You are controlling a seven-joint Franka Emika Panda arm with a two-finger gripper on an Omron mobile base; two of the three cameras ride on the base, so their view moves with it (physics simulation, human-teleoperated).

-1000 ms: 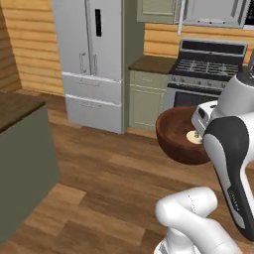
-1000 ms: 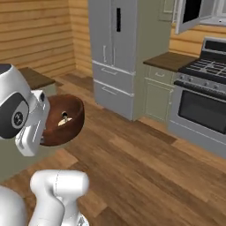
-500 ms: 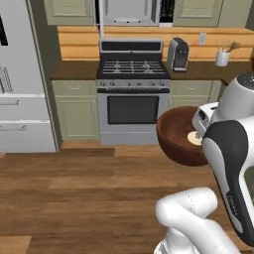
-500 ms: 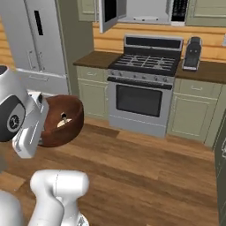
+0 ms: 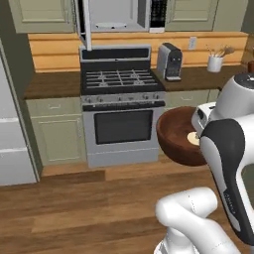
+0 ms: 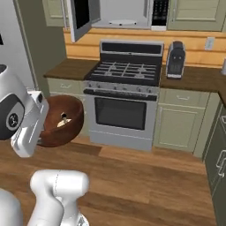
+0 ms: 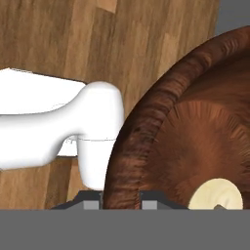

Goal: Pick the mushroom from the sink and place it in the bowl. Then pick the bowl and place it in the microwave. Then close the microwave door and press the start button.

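My gripper (image 7: 122, 197) is shut on the thick rim of the dark reddish-brown bowl (image 7: 195, 136), one fingertip on each side of the wall. I carry the bowl (image 5: 176, 136) in the air in front of my body, above the wooden floor. The pale mushroom (image 7: 216, 195) lies inside the bowl (image 6: 59, 123), near its bottom. High on the wall over the stove hangs the microwave (image 5: 124, 14) with its door (image 6: 81, 17) swung open to the left. Its dark control strip (image 6: 160, 12) is at its right. The sink is out of view.
A black gas stove (image 5: 121, 99) stands straight ahead under the microwave. A dark coffee machine (image 5: 169, 62) sits on the counter to its right, with a utensil cup (image 5: 215, 62) further right. The grey fridge (image 5: 10, 139) edges the left side. Wooden floor lies between me and the stove.
The whole picture has swung: the fridge slid off to the left and the stove and microwave came to the centre, so the base has turned. The bowl stays in my grip.
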